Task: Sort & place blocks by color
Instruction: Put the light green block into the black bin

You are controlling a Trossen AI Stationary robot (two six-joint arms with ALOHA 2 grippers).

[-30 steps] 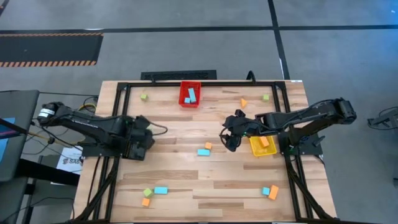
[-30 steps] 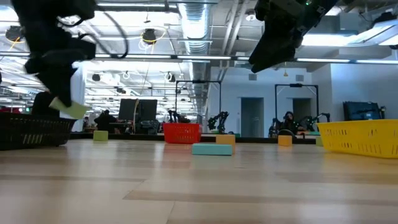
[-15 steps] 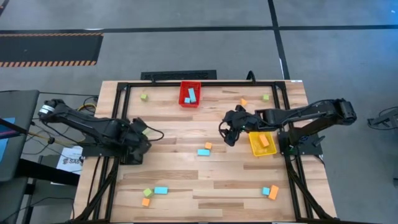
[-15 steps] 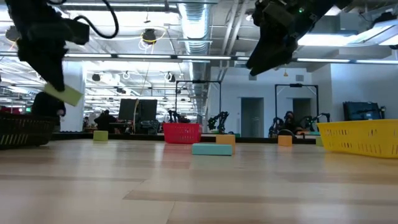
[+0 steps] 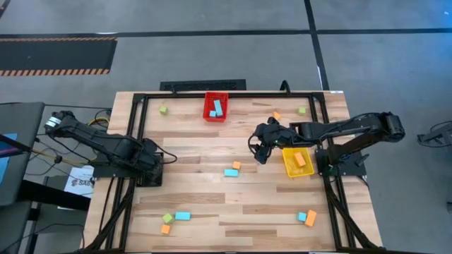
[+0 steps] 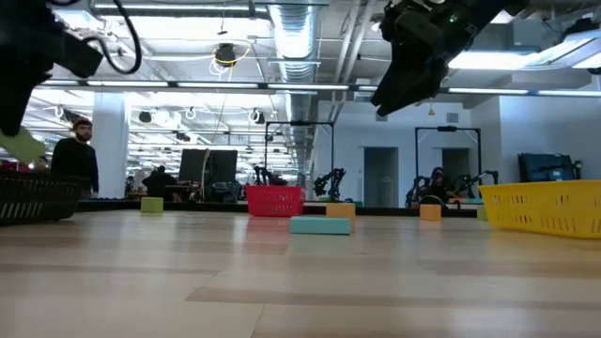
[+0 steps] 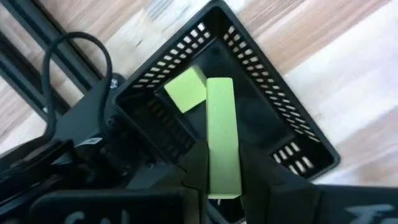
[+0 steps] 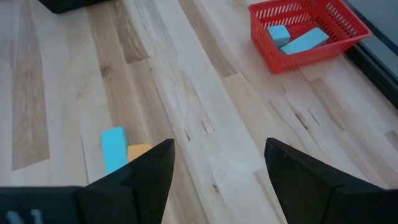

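Left wrist view: our left gripper [image 7: 224,177] is clamped on a green bar [image 7: 222,137], long axis running straight out past the fingers, over the black bin [image 7: 298,134]; green cube [image 7: 186,91] inside. Right gripper [image 8: 217,177] wide, empty, above bare wood.

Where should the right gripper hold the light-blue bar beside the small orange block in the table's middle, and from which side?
Grip the light-blue bar across its two long sides near the end away from the orange block, coming straight down; it lies flat. The right gripper is open.
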